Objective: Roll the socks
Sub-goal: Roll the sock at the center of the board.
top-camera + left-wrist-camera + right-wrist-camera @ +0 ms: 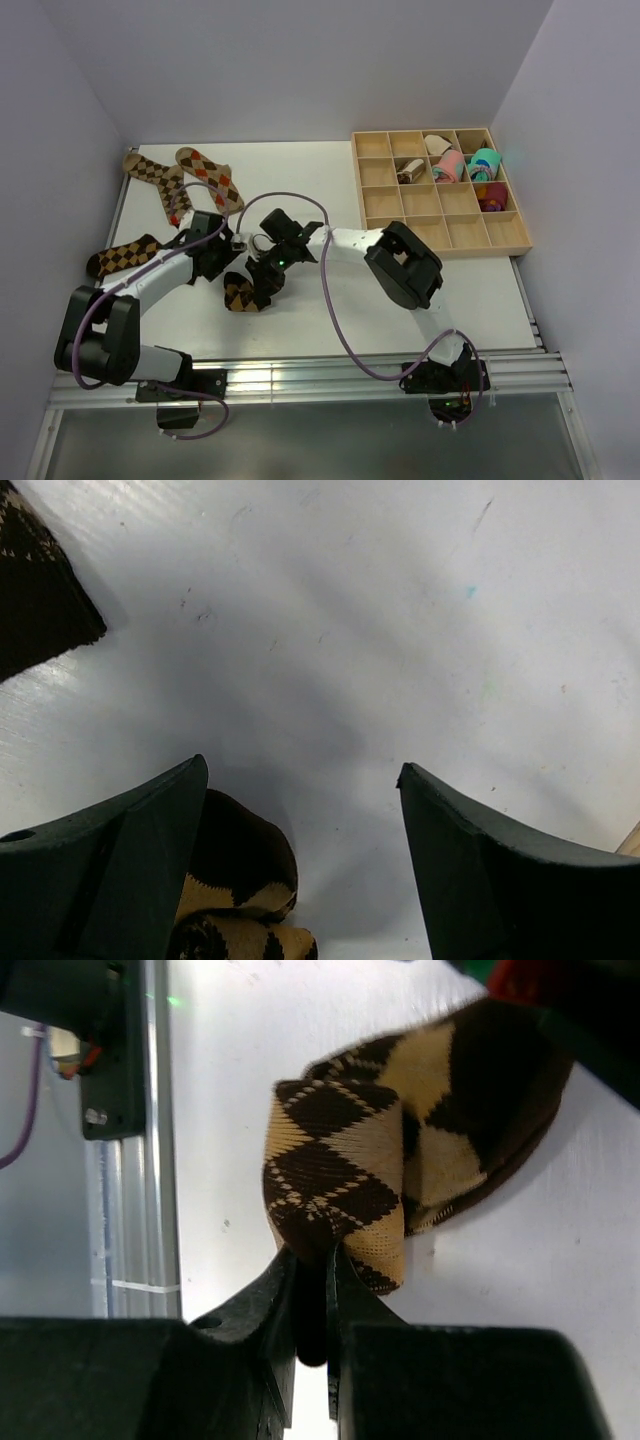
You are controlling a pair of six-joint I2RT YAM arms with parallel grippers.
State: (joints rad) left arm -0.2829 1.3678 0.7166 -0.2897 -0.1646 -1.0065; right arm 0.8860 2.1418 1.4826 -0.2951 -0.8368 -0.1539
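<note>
A brown-and-tan argyle sock (pixel 240 293) lies partly folded near the table's front. My right gripper (pixel 312 1260) is shut on its folded edge, and the rest of that sock (pixel 400 1130) bunches beyond the fingers. In the top view the right gripper (pixel 258 283) holds the sock's right end. My left gripper (pixel 302 768) stands open, with the same sock (pixel 235 880) resting against its left finger and nothing between the tips. Another argyle sock (pixel 125 257) lies flat to the left. Two more socks (pixel 150 175) (pixel 210 175) lie at the back left.
A wooden compartment tray (pixel 385 205) stands at the back right. It holds pink and teal bundles (pixel 450 165) and a small brown-and-cream bundle (pixel 408 172). A dark sock corner (pixel 40 590) shows at the left wrist view's top left. White walls close both sides.
</note>
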